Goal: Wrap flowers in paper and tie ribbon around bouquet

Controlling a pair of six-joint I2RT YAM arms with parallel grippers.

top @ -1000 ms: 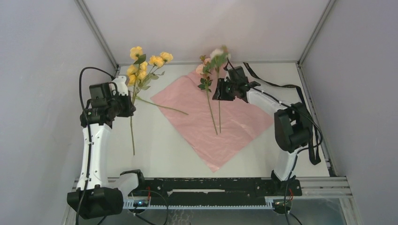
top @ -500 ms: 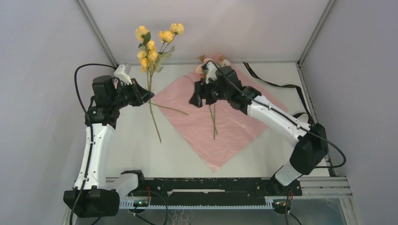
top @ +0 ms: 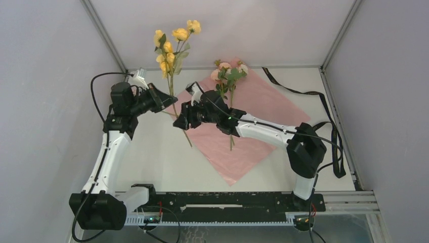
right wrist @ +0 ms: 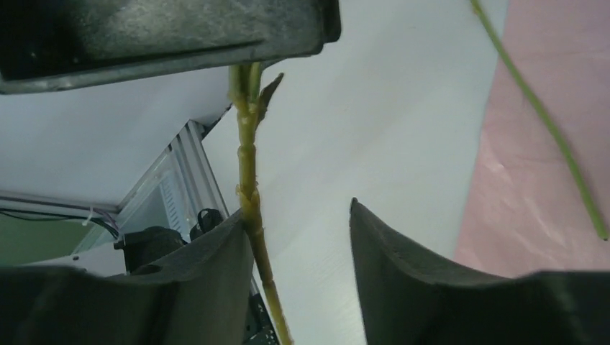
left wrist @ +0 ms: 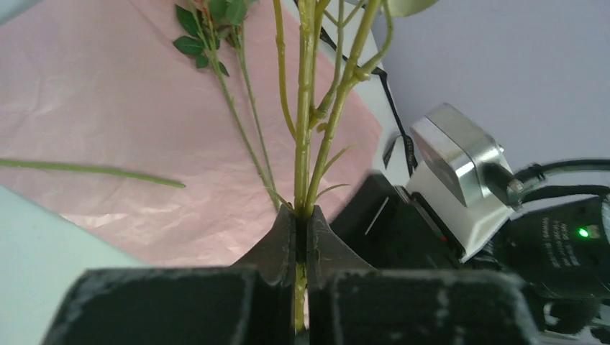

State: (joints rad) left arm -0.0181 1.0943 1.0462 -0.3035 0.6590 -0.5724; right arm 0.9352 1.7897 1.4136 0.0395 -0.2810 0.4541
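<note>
My left gripper [top: 163, 98] is shut on the stem of the yellow flowers [top: 174, 38] and holds them upright above the table; the pinched stem [left wrist: 302, 215] shows in the left wrist view. My right gripper [top: 181, 119] stands open just below. The lower stem [right wrist: 249, 183] runs between its fingers, against the left finger [right wrist: 216, 266]. The pink flowers [top: 230, 74] lie on the pink paper [top: 255, 119], which is spread flat. The dark ribbon [top: 291, 90] lies loose at the back right.
A single loose green stem [left wrist: 86, 170] lies across the paper's left edge. The ribbon trails along the right side, past the right arm's elbow [top: 306, 152]. Grey walls and metal posts close in the back and the sides.
My left gripper lifted the yellow flowers higher and carried them right. My right gripper left the pink flowers on the paper, swung left and opened round the yellow stem.
</note>
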